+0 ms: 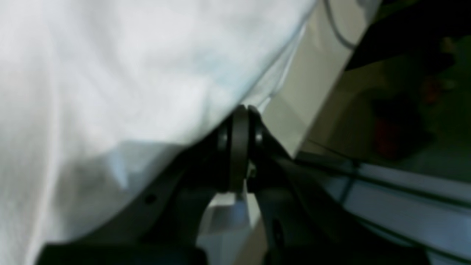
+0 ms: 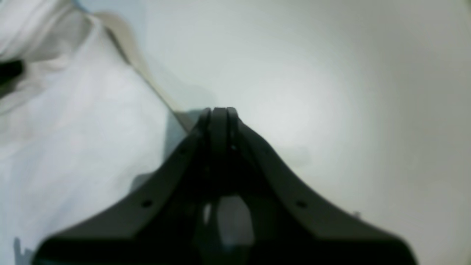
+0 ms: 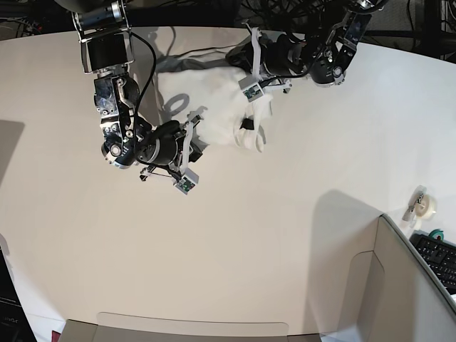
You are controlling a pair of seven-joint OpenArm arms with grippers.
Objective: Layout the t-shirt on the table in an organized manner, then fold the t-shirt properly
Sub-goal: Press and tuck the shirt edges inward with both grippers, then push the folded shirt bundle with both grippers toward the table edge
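Nearest, one grey box corner (image 3: 399,278) rises at the surface's near edge. Beyond it, on the large off-white matte surface (image 3: 285,235), the right claw (image 2: 219,110) hovers with jaws pressed together, empty, beside one crumpled white cotton t-shirt (image 3: 224,110). Farther back, the left claw (image 1: 243,110), reaching in low from the far edge, pinches the t-shirt's fabric.

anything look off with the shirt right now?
Yes. The t-shirt is bunched in a crumpled heap at the far side of the table, not spread flat. The left gripper is shut on its fabric; the right gripper is shut beside it.
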